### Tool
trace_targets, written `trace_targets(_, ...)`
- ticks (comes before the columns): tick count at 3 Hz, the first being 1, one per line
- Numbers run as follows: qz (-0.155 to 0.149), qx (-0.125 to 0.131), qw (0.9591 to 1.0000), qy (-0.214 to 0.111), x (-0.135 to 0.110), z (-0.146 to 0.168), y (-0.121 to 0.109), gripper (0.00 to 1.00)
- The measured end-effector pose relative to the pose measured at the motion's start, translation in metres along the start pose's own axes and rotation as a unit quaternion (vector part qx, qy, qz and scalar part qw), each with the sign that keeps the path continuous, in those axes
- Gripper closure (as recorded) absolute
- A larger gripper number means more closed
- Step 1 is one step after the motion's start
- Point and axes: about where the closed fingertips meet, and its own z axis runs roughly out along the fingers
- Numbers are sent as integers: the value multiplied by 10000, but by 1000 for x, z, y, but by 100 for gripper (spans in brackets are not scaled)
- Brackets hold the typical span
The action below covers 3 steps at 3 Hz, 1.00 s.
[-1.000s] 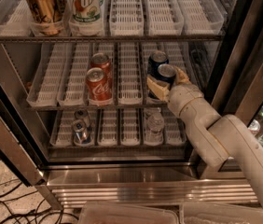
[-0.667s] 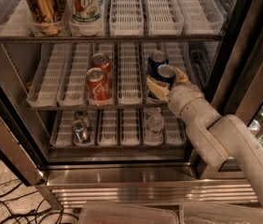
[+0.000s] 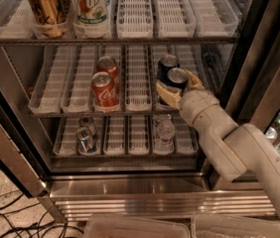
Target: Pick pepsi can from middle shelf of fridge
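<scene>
The fridge (image 3: 130,188) stands open in front of me. On its middle shelf (image 3: 50,103), two dark blue cans stand one behind the other in a lane right of centre. My gripper (image 3: 178,86) has reached in from the lower right and sits around the front pepsi can (image 3: 176,77), with one tan finger (image 3: 166,94) on its left and the other on its right, touching it. The can stands upright on its tray. The second blue can (image 3: 168,62) is just behind it.
Two red Coca-Cola cans (image 3: 104,90) stand two lanes left. A gold can (image 3: 45,6) and a green-white can (image 3: 91,4) stand on the top shelf. Small cans (image 3: 85,134) and a clear bottle (image 3: 165,131) are on the bottom shelf. The black-edged door (image 3: 259,58) is at right, and cables (image 3: 1,212) lie on the floor.
</scene>
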Motion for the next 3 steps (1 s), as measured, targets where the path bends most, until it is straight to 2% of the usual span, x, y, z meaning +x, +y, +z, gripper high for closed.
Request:
trace_targets(1, -387, -97, 9988, -292, -33, -17, 6, 100)
trace_targets(2, -715, -301, 9954, -567, -58, -31, 19, 100)
trace_targets(3, -931, -633, 9910, -730, -73, -40, 36, 100)
